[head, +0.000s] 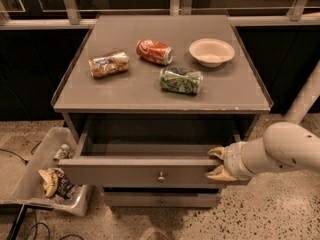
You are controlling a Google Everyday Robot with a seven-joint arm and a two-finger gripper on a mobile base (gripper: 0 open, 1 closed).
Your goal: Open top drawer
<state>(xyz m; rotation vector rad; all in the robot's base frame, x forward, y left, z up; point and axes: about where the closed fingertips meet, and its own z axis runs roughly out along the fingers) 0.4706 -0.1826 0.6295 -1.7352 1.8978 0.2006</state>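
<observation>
While sitting partway out under the bench (145,91), the rigid, seemingly light top drawer (120,171) is pinched at its front's right end by the tool (219,163), well apart from the central knob (161,176).

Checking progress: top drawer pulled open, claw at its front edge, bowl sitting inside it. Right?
No: the camera view shows the bowl on the cabinet top. The top drawer is open, claw at its front edge.
</observation>
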